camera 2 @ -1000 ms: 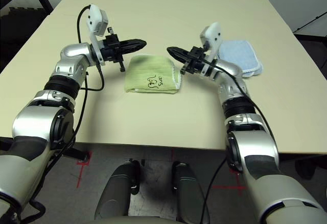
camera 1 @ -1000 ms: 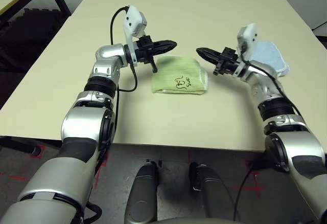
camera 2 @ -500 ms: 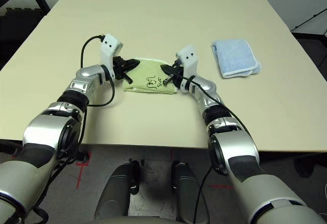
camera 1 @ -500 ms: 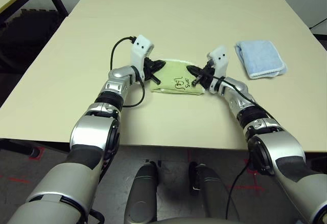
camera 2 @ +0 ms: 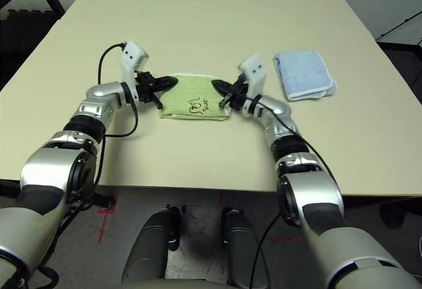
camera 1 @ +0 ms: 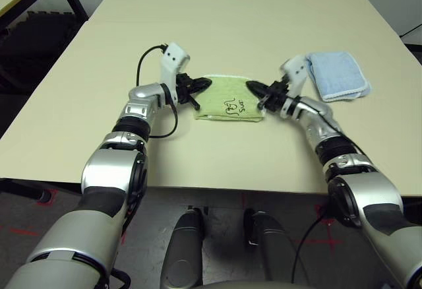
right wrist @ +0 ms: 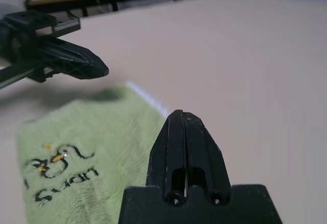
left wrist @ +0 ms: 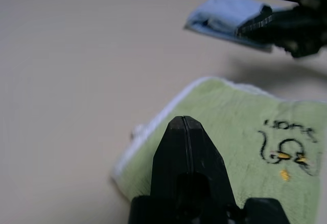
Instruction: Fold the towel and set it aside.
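Two black grippers flank the towel [camera 1: 229, 99], one at each short end. That towel, light green with a white stitched edge and a small dark embroidered motif on top, lies folded flat on the beige table [camera 1: 250, 18].

At the towel's left end, the left gripper [camera 1: 205, 83] has its fingers pressed together with nothing between them; its tip sits over the cloth's left edge, though I can't tell whether it touches the fabric. At the towel's right end, the right gripper [camera 1: 252, 87] is likewise closed and empty, its tip pointing in over the right edge near the embroidery. Both point roughly level, aimed inward at each other across the towel.

To the right of the towel, beyond the right gripper, a light blue folded cloth [camera 1: 337, 74] rests on the table, apart from the green one.
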You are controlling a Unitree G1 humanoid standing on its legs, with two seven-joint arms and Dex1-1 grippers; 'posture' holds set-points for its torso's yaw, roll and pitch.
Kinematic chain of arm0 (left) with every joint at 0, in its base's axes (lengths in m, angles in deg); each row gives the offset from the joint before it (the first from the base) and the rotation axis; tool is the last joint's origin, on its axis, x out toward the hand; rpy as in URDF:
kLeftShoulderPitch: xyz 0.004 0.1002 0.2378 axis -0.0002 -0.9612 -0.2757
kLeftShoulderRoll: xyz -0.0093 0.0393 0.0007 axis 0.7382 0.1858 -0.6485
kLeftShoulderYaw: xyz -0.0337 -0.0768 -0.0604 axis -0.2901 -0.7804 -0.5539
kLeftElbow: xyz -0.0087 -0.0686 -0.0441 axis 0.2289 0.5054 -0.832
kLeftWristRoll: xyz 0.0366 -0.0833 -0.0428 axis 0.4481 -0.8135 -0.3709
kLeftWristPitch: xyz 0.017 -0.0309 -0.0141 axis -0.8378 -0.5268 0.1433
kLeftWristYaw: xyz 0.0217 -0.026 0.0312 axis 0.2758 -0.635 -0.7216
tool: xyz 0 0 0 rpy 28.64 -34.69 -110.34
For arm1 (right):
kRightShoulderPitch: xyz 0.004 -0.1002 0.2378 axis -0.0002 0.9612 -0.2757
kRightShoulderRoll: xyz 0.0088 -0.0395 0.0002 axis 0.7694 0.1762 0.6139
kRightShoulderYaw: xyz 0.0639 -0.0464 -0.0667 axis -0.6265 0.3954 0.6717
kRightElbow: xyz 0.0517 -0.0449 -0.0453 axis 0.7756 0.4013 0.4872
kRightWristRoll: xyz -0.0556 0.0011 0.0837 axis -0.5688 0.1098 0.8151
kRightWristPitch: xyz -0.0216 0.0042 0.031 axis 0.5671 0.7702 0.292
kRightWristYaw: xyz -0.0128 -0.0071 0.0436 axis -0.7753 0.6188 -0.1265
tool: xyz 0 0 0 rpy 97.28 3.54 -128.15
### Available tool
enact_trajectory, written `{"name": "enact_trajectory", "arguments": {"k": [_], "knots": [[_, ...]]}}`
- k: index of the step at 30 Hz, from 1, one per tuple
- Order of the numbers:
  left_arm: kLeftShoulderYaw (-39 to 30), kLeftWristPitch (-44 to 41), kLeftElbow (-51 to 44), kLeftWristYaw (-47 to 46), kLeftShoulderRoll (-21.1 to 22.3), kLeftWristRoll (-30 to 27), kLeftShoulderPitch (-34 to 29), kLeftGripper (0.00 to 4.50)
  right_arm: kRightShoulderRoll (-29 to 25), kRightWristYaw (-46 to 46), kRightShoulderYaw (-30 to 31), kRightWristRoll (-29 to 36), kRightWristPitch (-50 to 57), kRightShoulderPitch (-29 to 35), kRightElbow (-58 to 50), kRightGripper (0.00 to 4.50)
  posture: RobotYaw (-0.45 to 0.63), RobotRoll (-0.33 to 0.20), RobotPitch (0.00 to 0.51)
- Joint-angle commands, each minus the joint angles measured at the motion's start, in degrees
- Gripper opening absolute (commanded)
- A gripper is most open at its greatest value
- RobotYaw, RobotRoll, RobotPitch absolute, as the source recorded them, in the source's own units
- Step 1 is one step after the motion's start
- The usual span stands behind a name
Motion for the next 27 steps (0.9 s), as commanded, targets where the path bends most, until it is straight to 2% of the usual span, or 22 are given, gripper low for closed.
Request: {"name": "enact_trajectory", "arguments": {"k": [1, 5, 8, 18, 24, 25, 27], "knots": [[0.3, 2.9, -2.9, 5.6, 2.4, -0.7, 0.6, 0.0, -3.9, 7.9, -0.5, 3.4, 2.5, 2.4, -6.8, 0.02, 0.07, 0.0, 0.165], [-0.1, 2.5, -7.0, 14.5, 4.7, -3.5, -1.1, 0.0, -8.2, 13.2, -0.3, 5.1, 3.3, 6.3, -13.2, 0.02, 0.07, 0.0, 0.167], [0.4, 1.8, -10.2, 19.0, 5.8, -4.8, -3.7, 0.0, -9.9, 12.3, -1.1, 5.0, 4.3, 8.9, -14.8, 0.02, 0.07, 0.0, 0.168], [1.9, 2.2, -11.6, 21.0, 7.0, -4.1, -6.6, 0.0, -16.1, 19.2, 0.5, 4.3, 3.9, 16.3, -15.4, 0.02, 0.06, 0.0, 0.166], [3.4, 2.8, -11.2, 21.2, 7.6, -2.9, -7.0, 0.0, -16.6, 19.2, 0.5, 4.4, 4.1, 16.9, -16.1, 0.02, 0.05, 0.0, 0.168], [4.3, 2.6, -11.1, 19.8, 8.0, -1.7, -7.0, 0.18, -16.6, 19.1, 0.5, 4.4, 4.5, 17.0, -16.4, 0.0, 0.05, 0.0, 0.168], [5.3, 1.2, -11.1, 17.3, 8.7, -0.1, -7.1, 0.59, -16.7, 19.1, 0.6, 4.7, 5.8, 16.9, -17.3, 0.5, 0.05, 0.0, 0.168]]}}
